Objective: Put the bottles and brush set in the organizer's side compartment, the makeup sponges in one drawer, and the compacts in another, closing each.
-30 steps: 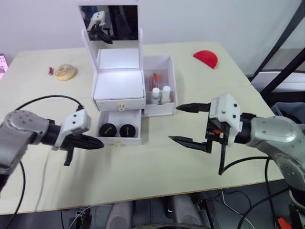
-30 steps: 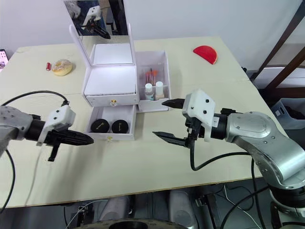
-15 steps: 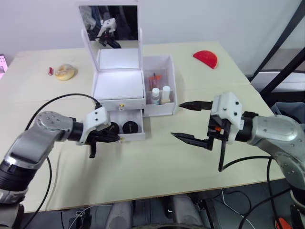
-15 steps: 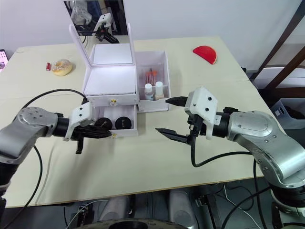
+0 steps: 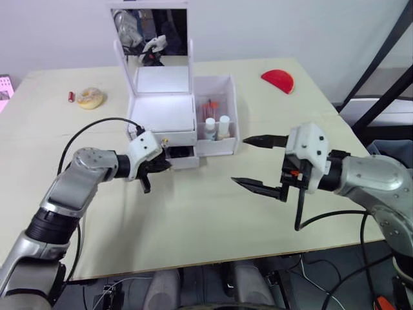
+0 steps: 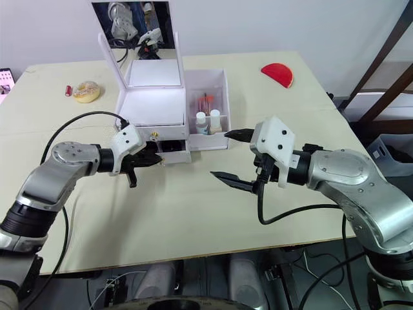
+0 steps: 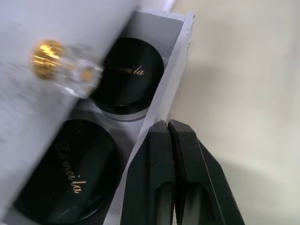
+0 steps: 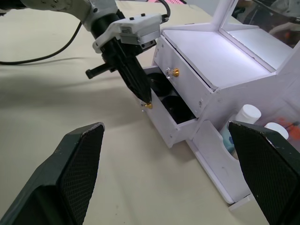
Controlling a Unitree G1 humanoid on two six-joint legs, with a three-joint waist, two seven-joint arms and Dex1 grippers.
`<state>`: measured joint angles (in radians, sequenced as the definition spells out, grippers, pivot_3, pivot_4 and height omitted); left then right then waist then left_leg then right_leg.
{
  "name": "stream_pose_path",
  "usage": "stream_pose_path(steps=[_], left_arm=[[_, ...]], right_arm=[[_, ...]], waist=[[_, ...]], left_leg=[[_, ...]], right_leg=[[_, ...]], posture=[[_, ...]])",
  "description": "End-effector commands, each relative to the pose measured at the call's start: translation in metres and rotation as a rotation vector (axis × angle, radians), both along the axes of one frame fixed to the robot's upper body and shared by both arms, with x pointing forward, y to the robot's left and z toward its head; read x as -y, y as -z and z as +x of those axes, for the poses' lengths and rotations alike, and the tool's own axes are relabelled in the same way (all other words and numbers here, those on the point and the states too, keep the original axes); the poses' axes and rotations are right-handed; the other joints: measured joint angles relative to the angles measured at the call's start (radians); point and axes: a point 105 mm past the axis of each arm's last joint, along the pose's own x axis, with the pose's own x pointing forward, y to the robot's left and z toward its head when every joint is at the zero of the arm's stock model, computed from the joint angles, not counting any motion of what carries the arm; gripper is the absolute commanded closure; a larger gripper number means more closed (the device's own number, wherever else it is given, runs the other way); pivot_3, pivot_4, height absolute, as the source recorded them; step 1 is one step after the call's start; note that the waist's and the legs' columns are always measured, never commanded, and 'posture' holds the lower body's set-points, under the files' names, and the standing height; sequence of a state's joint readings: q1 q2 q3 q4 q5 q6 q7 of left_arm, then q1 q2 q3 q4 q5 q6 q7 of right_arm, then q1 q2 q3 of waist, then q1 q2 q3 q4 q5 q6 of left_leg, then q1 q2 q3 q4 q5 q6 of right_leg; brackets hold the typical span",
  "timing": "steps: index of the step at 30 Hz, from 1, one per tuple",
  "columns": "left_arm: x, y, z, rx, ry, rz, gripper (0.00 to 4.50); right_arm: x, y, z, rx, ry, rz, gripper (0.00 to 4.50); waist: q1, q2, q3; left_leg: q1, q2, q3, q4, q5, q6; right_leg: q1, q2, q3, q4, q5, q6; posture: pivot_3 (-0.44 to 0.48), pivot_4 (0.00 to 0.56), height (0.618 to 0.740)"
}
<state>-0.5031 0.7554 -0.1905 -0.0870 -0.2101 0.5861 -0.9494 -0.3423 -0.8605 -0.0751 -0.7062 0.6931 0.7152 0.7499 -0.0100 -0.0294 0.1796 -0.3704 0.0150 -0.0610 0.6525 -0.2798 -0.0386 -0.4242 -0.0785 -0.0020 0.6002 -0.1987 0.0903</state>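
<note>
Jaws pressed together, the left gripper (image 6: 157, 159) is touching the lower drawer (image 8: 169, 123) front.
Two compacts (image 7: 129, 77) are lying inside; right gripper (image 5: 256, 163) is hovering with jaws spread.

The white plastic organizer with a mirror lid (image 5: 161, 113) stands on the pale wooden table (image 5: 193, 219). Its side compartment (image 5: 216, 123) on the right holds small white bottles (image 5: 217, 127). In the lower drawer (image 8: 171, 119) two round black compacts (image 7: 129, 77) lie side by side. A beige round donut (image 5: 89, 97) lies far left, a red half-round piece (image 5: 278, 80) far right.
</note>
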Motion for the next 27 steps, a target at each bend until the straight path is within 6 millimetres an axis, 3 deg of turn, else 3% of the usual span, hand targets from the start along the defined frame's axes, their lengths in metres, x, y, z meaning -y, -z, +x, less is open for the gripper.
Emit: stream_pose_path(steps=[1, 8, 27], left_arm=[[-0.011, 0.003, 0.010, 0.028, -0.058, 0.050, 4.42], [-0.029, -0.003, 0.018, 0.091, -0.099, 0.101, 4.42], [-0.023, 0.000, 0.031, 0.158, -0.174, 0.061, 4.42]], right_arm=[[-0.002, -0.010, -0.005, 0.051, -0.014, 0.004, 0.00], [-0.002, -0.010, -0.005, 0.049, -0.013, 0.006, 0.00], [0.004, -0.011, 0.000, -0.007, 0.032, 0.010, 0.00]], waist=[[0.000, 0.000, 0.000], [-0.001, 0.000, 0.000], [0.002, 0.000, 0.000]], left_leg=[[0.000, 0.000, 0.000, 0.000, 0.000, 0.000], [0.000, 0.000, 0.000, -0.001, 0.000, 0.000], [0.000, 0.000, 0.000, -0.001, 0.000, 0.000]], right_leg=[[0.000, 0.000, 0.000, 0.000, 0.000, 0.000], [0.000, 0.000, 0.000, 0.000, 0.000, 0.000], [0.000, 0.000, 0.000, 0.000, 0.000, 0.000]], posture=[[0.000, 0.150, 0.739], [0.000, 0.150, 0.739], [0.000, 0.150, 0.739]])
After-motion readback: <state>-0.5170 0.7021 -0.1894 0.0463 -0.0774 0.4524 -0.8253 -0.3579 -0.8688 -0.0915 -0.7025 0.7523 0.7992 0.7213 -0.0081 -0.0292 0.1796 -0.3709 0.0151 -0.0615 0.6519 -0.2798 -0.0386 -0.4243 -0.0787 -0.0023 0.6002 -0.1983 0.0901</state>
